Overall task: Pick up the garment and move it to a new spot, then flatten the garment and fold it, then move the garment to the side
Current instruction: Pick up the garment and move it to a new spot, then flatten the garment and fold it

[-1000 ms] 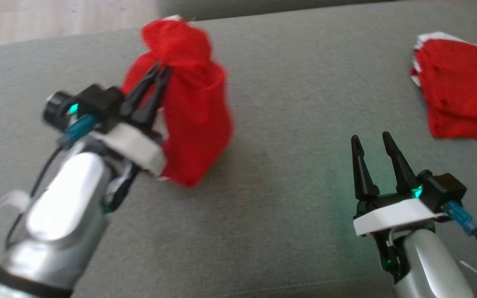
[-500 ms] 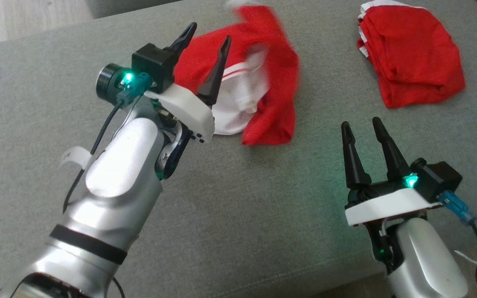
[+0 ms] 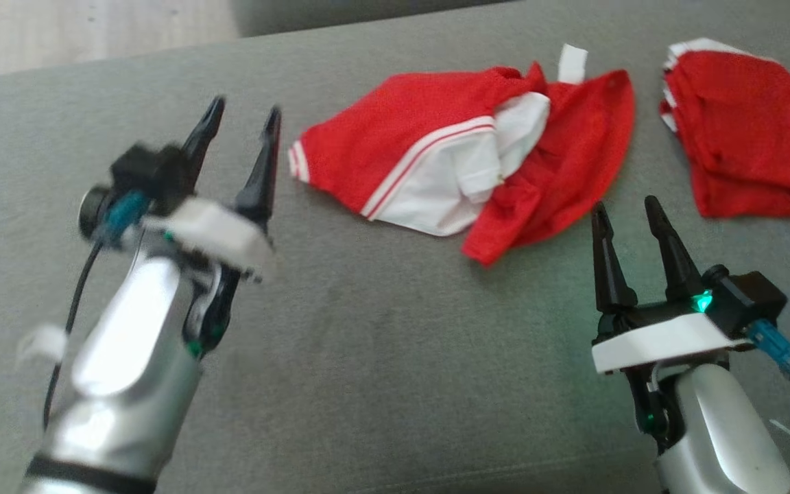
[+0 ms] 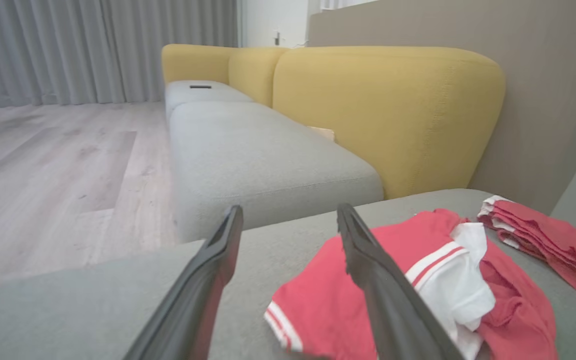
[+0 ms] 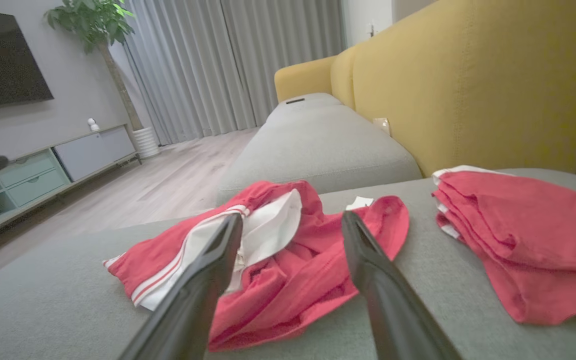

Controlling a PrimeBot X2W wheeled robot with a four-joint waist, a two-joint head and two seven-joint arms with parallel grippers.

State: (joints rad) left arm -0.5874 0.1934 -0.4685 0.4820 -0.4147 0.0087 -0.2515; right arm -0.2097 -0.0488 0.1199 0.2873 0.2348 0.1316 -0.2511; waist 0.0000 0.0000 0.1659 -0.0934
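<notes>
The garment (image 3: 436, 137), red with white panels and stripes, lies crumpled and partly spread on the grey cushion (image 3: 367, 343). My left gripper (image 3: 243, 113) is open and empty, hovering just left of the garment's striped hem. In the left wrist view the garment (image 4: 418, 235) lies to the right beyond the left gripper (image 4: 288, 215). My right gripper (image 3: 625, 206) is open, its tips close to the garment's lower right edge. In the right wrist view the garment (image 5: 288, 280) lies straight ahead between the fingers of the right gripper (image 5: 292, 219).
A folded red pile (image 3: 745, 130) lies at the far right of the cushion, also in the wrist views (image 4: 543, 240) (image 5: 518, 230). A yellow backrest (image 4: 383, 100) rises behind. Wooden floor (image 4: 43, 165) lies beyond the cushion's left edge. A TV cabinet (image 5: 43, 165) stands across the room.
My left gripper opened and let go of the garment, which dropped and now lies spread on the cushion. The left gripper drew back to the left. The head camera shifted.
</notes>
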